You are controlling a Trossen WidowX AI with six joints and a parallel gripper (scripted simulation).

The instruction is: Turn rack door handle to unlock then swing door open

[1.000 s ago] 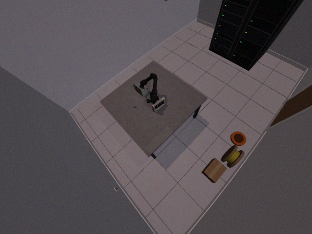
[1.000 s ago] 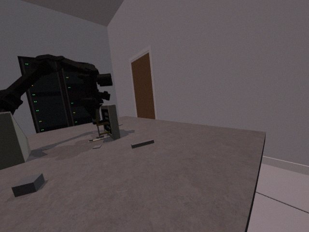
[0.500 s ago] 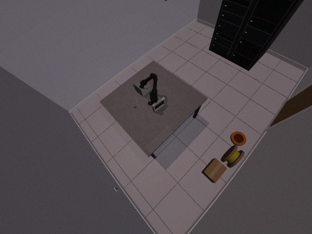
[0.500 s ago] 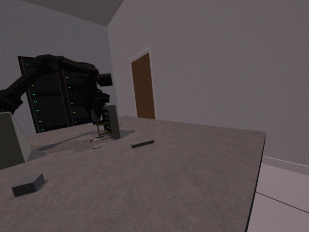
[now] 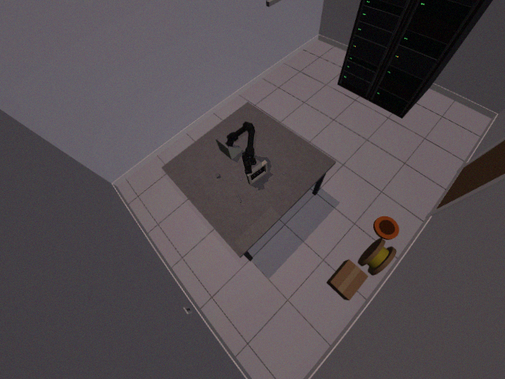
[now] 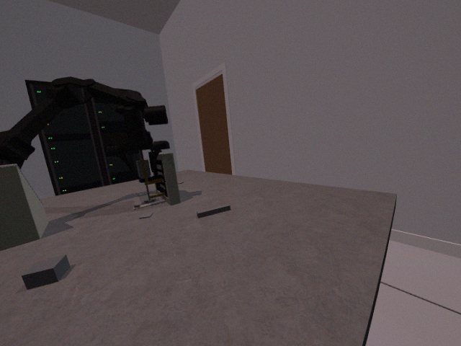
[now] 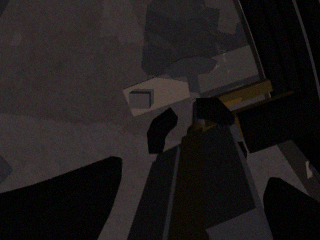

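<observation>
Claw (image 5: 248, 169) (image 6: 149, 167) (image 7: 195, 179) partly open at the rack (image 5: 263, 163) (image 6: 171, 179) (image 7: 287, 45), gripping nothing. Rack stands upright on the counter (image 5: 211, 200) (image 6: 260, 260) (image 7: 55, 85). Unlocking and door angle cannot be confirmed; withdrawal remains outstanding.

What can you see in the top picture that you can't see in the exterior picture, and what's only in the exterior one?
Only the top picture shows the orange ring, the spool with yellow on it and the cardboard box, all on the floor.

Only the exterior picture shows the ceiling.

Both pictures show the black robot arm, the table, the tall black cabinets with little green lights and the brown room door.
</observation>
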